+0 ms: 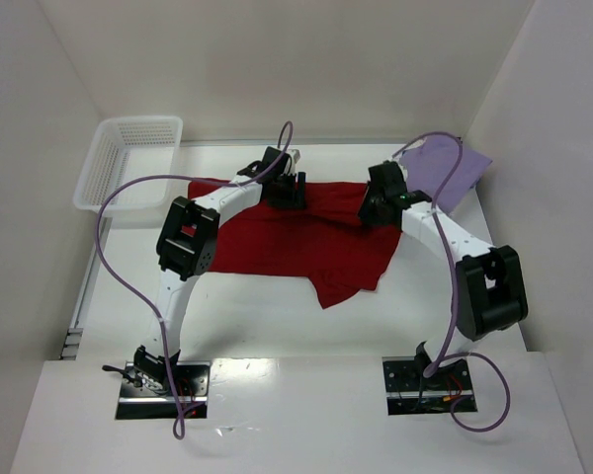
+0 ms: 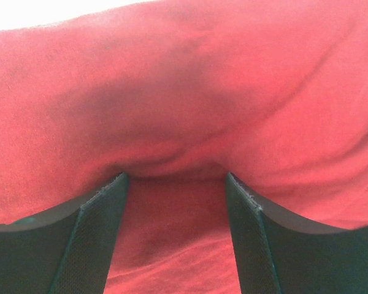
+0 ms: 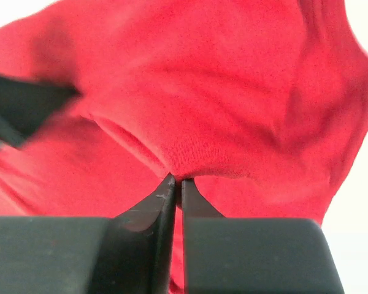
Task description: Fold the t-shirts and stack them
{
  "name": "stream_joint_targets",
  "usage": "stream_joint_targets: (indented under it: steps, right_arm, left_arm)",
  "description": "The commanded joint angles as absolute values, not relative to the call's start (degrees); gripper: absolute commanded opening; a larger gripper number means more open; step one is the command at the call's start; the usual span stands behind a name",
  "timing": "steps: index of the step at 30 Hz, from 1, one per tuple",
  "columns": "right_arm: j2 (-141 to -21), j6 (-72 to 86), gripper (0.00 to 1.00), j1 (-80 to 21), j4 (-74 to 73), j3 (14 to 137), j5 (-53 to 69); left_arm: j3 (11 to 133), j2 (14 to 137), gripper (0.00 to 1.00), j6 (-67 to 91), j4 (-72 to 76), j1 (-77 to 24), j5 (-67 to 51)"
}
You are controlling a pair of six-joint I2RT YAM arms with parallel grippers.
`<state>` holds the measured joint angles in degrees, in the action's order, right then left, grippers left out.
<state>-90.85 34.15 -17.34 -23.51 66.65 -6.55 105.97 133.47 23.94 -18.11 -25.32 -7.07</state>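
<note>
A dark red t-shirt (image 1: 306, 247) lies spread and rumpled across the middle of the table. My left gripper (image 1: 287, 188) is down on its far edge. In the left wrist view the left gripper (image 2: 178, 184) is open, its fingers (image 2: 98, 220) set wide apart with red cloth (image 2: 190, 92) beneath and beyond them. My right gripper (image 1: 378, 205) is at the shirt's far right part. It is shut on a pinched fold of the red cloth (image 3: 233, 110), fingertips together (image 3: 176, 181). A lavender t-shirt (image 1: 453, 168) lies flat at the back right.
A white mesh basket (image 1: 128, 163) stands at the back left corner. White walls close in the table on the left, back and right. Purple cables loop from both arms over the table. The arm bases sit at the near edge.
</note>
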Motion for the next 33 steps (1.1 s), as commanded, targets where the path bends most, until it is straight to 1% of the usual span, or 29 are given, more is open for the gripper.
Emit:
stream_joint_targets:
  steps: [1, 3, 4, 7, 8, 10, 13, 17, 20, 22, 23, 27, 31, 33]
  right_arm:
    - [-88.9, 36.2, 0.19, -16.3, -25.6, 60.0, -3.1]
    - [-89.5, 36.2, 0.26, -16.3, -25.0, 59.2, -3.1]
    - [-90.3, 36.2, 0.34, -16.3, -25.0, 59.2, -3.1]
    - [-91.5, 35.6, 0.42, -16.3, -25.0, 59.2, -3.6]
    - [-91.5, 35.6, 0.48, -16.3, -24.4, 59.2, -3.6]
    - [-91.5, 35.6, 0.53, -16.3, -24.3, 59.2, -3.6]
    - [-90.6, 35.1, 0.54, -16.9, -22.9, 59.2, -2.5]
    - [-89.9, 35.1, 0.6, -19.4, -21.4, 59.2, -2.0]
    - [-91.9, 35.1, 0.62, -20.8, -20.9, 60.7, -2.0]
    - [-93.2, 34.5, 0.65, -20.8, -21.4, 63.0, -4.1]
    - [-93.2, 33.9, 0.68, -20.8, -21.4, 64.4, -7.0]
    - [-95.8, 33.3, 0.72, -20.0, -20.7, 67.7, -13.9]
    - [-99.8, 33.3, 0.72, -17.1, -19.8, 70.6, -12.9]
    - [-100.9, 33.3, 0.67, -16.6, -18.5, 72.2, -12.3]
  left_arm:
    - [105.6, 138.4, 0.73, 22.7, -23.5, -25.0, -7.2]
    - [105.6, 138.4, 0.73, 22.7, -23.5, -25.0, -7.2]
    - [105.6, 138.4, 0.73, 22.7, -23.5, -25.0, -7.2]
    - [105.6, 138.4, 0.73, 22.7, -23.5, -25.0, -7.2]
    - [105.6, 138.4, 0.73, 22.7, -23.5, -25.0, -7.2]
    - [105.6, 138.4, 0.73, 22.7, -23.5, -25.0, -7.2]
    - [105.6, 138.4, 0.73, 22.7, -23.5, -25.0, -7.2]
    - [105.6, 138.4, 0.73, 22.7, -23.5, -25.0, -7.2]
    - [105.6, 138.4, 0.73, 22.7, -24.1, -24.5, -7.2]
    - [104.9, 136.3, 0.73, 22.1, -24.1, -24.5, -6.6]
    - [104.2, 134.9, 0.73, 22.1, -24.1, -24.5, -6.6]
    - [103.0, 131.3, 0.74, 21.6, -24.1, -22.6, -6.6]
    - [102.4, 126.1, 0.74, 20.6, -25.1, -21.4, -5.3]
    - [101.7, 123.9, 0.75, 20.6, -25.1, -20.0, -5.3]
